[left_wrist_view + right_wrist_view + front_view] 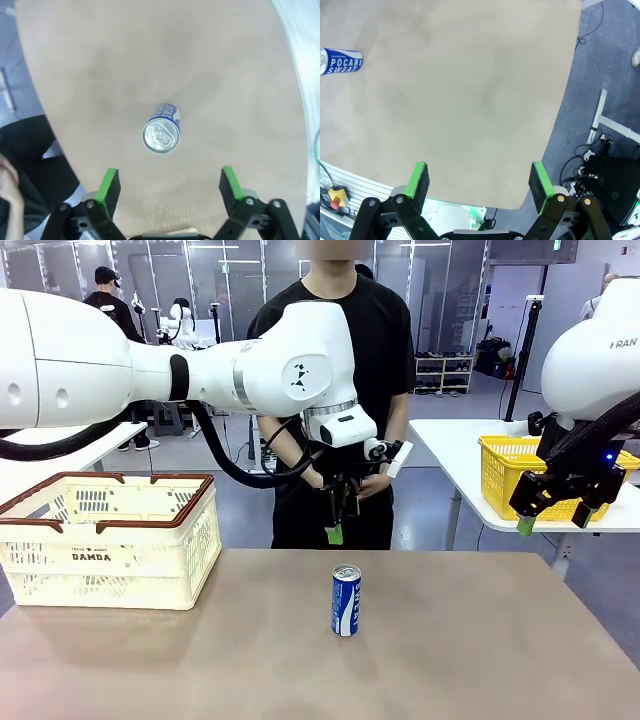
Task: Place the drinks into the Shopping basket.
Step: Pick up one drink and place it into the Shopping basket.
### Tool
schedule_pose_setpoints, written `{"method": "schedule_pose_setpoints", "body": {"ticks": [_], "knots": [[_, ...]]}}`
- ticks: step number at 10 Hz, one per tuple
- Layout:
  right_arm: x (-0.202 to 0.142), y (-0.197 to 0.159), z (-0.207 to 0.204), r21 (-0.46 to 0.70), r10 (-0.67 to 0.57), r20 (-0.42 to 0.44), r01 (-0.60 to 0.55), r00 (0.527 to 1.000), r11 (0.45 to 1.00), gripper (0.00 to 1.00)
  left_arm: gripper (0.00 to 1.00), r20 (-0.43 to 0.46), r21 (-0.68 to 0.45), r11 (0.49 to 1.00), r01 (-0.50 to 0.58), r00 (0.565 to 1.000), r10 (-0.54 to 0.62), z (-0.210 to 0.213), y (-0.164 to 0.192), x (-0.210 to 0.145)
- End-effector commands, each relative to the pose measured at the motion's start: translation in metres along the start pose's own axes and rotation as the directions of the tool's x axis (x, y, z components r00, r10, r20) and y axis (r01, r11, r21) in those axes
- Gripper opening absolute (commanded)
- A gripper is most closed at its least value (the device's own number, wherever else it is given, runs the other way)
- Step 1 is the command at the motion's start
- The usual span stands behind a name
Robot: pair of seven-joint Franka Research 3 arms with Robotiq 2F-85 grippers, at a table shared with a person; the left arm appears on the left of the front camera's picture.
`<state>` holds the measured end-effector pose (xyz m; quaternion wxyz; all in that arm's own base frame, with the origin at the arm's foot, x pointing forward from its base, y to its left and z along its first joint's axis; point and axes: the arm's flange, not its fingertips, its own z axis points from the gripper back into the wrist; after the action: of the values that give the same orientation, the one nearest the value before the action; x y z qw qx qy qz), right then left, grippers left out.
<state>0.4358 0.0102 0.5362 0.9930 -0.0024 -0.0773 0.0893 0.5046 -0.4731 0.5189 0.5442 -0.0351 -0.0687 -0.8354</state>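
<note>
At the left of the surface (450, 640) stands the Shopping basket (120, 575), upright, its "DAMDA" side facing the camera; what lies inside I cannot make out through the lattice. Toward the middle, the left gripper (337, 530) (170, 182) hangs above the blue-and-white can (345, 601) (161, 132) (341, 61), jaws spread wide, holding nothing. The can stands upright on the surface, well apart from the basket. In the left wrist view its silver top lies just ahead of the green pads (108, 182). At the right, the right gripper (553, 522) (480, 182) is raised near the surface's right edge, jaws likewise wide and empty, with a yellow basket (500, 475) on a separate white surface behind it.
</note>
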Motion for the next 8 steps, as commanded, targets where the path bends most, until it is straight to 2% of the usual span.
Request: {"method": "schedule_pose_setpoints", "body": {"ticks": [1,4,8], "knots": [[0.0,-0.002,0.002,-0.002,-0.001,-0.005,0.001,1.0,1.0,1.0,1.0,0.012,-0.008,1.0,-0.003,1.0,0.003,0.001,0.0,-0.001],[0.0,-0.002,0.002,-0.002,-0.001,-0.005,0.001,1.0,1.0,1.0,1.0,0.001,-0.002,1.0,-0.001,1.0,0.001,0.0,0.0,0.0],[0.0,-0.002,0.002,-0.002,-0.001,-0.005,0.001,1.0,1.0,1.0,1.0,-0.013,-0.007,1.0,-0.023,1.0,0.023,-0.026,0.014,0.012]]}}
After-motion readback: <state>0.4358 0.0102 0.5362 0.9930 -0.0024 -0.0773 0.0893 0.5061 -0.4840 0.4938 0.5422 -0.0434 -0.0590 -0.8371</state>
